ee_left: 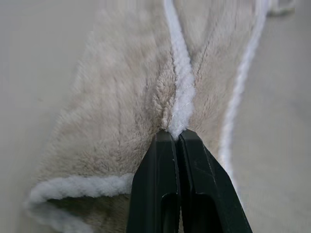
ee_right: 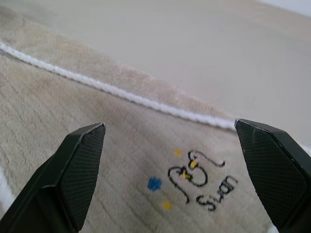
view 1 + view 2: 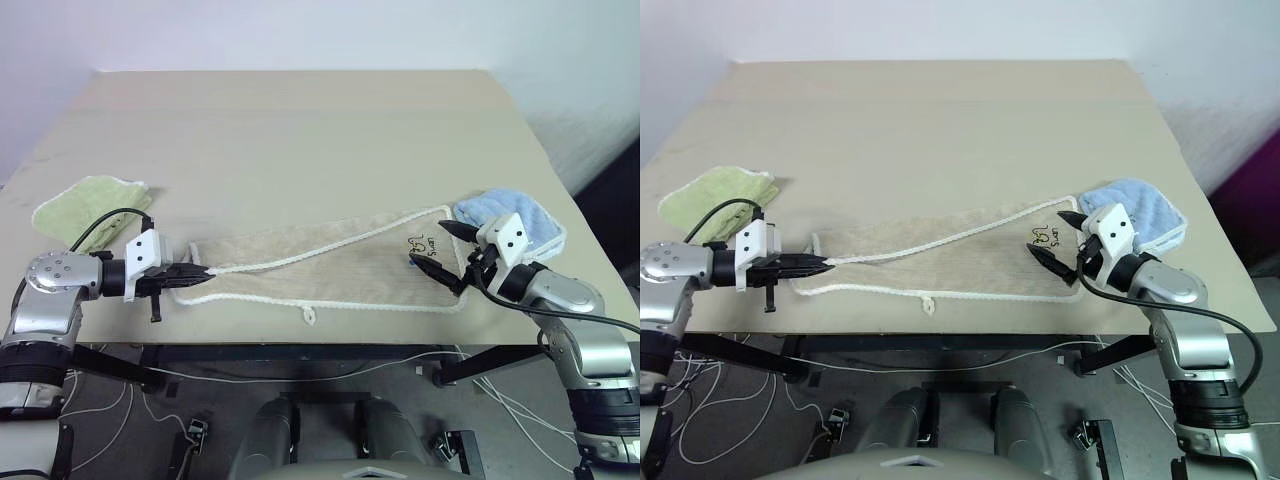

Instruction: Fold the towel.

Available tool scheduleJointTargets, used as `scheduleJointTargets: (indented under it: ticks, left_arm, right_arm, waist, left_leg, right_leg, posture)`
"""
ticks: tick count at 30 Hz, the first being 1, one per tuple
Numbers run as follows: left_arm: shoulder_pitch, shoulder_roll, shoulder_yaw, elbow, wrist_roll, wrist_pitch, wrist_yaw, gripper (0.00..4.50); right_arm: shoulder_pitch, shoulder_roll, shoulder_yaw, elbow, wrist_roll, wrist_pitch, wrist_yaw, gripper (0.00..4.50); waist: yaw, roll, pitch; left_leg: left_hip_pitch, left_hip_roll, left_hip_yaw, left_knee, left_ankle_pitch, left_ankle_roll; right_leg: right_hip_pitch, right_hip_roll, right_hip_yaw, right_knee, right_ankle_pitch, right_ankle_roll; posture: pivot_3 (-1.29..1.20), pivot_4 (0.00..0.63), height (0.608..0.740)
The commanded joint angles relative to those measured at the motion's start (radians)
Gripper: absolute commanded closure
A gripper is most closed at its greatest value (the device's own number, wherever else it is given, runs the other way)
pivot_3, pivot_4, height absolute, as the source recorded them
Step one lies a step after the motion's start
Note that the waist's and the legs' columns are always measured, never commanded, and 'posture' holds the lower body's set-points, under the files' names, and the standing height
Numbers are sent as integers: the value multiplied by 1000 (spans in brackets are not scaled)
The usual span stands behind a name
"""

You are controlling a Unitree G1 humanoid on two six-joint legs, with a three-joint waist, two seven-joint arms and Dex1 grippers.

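In the left eye view, the beige towel [image 3: 330, 268] lies folded into a long strip along the near edge of the tabletop [image 3: 300, 130], its white corded edging [image 3: 300, 256] running diagonally across the upper layer and a small white loop [image 3: 310, 316] hanging just off its near side. The left gripper [image 3: 203, 273] meets the towel's left end with its black fingers pressed together on the cloth, while the right gripper [image 3: 440, 247] sits over the right end, fingers spread wide on either side of a small embroidered mark [image 3: 424, 243]. A light-green folded towel [image 3: 90, 205] rests near the left edge of the tabletop, apart from the beige one, and a light-blue folded towel [image 3: 510, 218] lies near the right edge, just behind the right gripper. In the left wrist view, the two fingers [image 1: 160, 189] pinch a raised ridge of the towel's plush cloth together with the white cord that runs along it. In the right wrist view, both textured fingertips [image 2: 82, 160] stand well apart above the towel's flat surface, with the mark's black stitching, a blue star and yellow dots [image 2: 194, 179] lying between them, and the cord edging crossing beyond
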State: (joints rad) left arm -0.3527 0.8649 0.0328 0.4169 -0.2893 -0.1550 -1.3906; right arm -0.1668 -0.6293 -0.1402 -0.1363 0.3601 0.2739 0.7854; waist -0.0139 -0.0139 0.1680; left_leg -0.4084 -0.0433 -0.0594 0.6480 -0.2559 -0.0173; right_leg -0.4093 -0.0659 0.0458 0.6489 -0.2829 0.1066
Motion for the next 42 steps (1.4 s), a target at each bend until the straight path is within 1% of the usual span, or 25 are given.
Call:
scheduleJointTargets:
  ticks: [1, 9, 12, 16, 24, 27, 30, 34, 36, 37, 42]
  left_arm:
    - [27, 21, 37, -63, -26, 31, 4, 4437]
    - [66, 17, 24, -132, -10, 70, 24, 4437]
    - [63, 14, 20, -144, -6, 84, 35, 3810]
    - [57, 11, 14, -146, 17, 65, 55, 2561]
    - [27, -11, 21, -137, -1, 84, 67, 2561]
    - [13, -20, 36, -146, -41, 122, 55, 3168]
    - [11, -16, 38, -152, -46, 130, 55, 4118]
    - [19, -10, 30, -160, -40, 132, 54, 4118]
    - [25, -11, 29, -166, -39, 133, 56, 4442]
    - [26, -10, 29, -169, -39, 135, 58, 4473]
    - [26, 2, 58, -158, -31, 129, 96, 4473]
  right_arm:
    - [-22, -3, -3, 1, -3, -24, 8, 0]
    - [-35, -3, 1, 13, -8, -26, 15, 0]
    - [-33, -3, 1, 10, -9, -24, 14, 0]
    - [-25, -2, -2, 0, -9, -21, 11, 0]
    - [-11, -1, -5, -19, -6, -12, -1, 0]
    - [-8, -2, -6, -23, -6, -10, -5, 0]
    - [-7, -2, -6, -25, -6, -8, -8, 0]
    - [-12, 1, 0, -28, -8, -5, -14, 0]
    - [-13, 1, 1, -29, -8, -5, -16, 0]
    - [-15, 0, 2, -30, -8, -5, -17, 0]
    - [-56, -34, 0, -49, -20, -10, -4, 0]
  waist:
    - [0, 0, 0]
    - [0, 0, 0]
    - [1, 0, 0]
    - [1, 0, 0]
    - [2, 0, 0]
    - [1, 0, 0]
    - [0, 0, 0]
    - [1, 0, 0]
    - [1, 0, 0]
    - [2, 0, 0]
    - [1, 0, 0]
  left_leg:
    - [0, 0, 0, 0, 0, 0]
    - [0, 0, 0, 0, 0, 0]
    - [0, 0, 0, 0, 0, 0]
    - [0, 0, 0, 0, 0, 0]
    - [0, 0, 0, 0, 0, 0]
    - [0, 0, 0, 0, 0, 0]
    - [0, 0, 0, 0, 0, 0]
    - [0, 0, 0, 0, 0, 0]
    - [0, 0, 0, 0, 0, 0]
    - [0, 0, 0, 0, 0, 0]
    - [0, 0, 0, 0, 0, 0]
  right_leg:
    - [0, 0, 0, 0, 0, 0]
    - [0, 0, 0, 0, 0, 0]
    - [0, 0, 0, 0, 0, 0]
    - [0, 0, 0, 0, 0, 0]
    - [0, 0, 0, 0, 0, 0]
    - [0, 0, 0, 0, 0, 0]
    - [0, 0, 0, 0, 0, 0]
    - [0, 0, 0, 0, 0, 0]
    - [0, 0, 0, 0, 0, 0]
    - [0, 0, 0, 0, 0, 0]
    - [0, 0, 0, 0, 0, 0]
  posture:
    - [0, 150, 740]
    - [0, 150, 740]
    - [0, 150, 740]
    - [0, 150, 740]
    - [0, 150, 740]
    - [0, 150, 740]
    - [0, 150, 740]
    - [0, 150, 740]
    - [0, 150, 740]
    - [0, 150, 740]
    - [0, 150, 740]
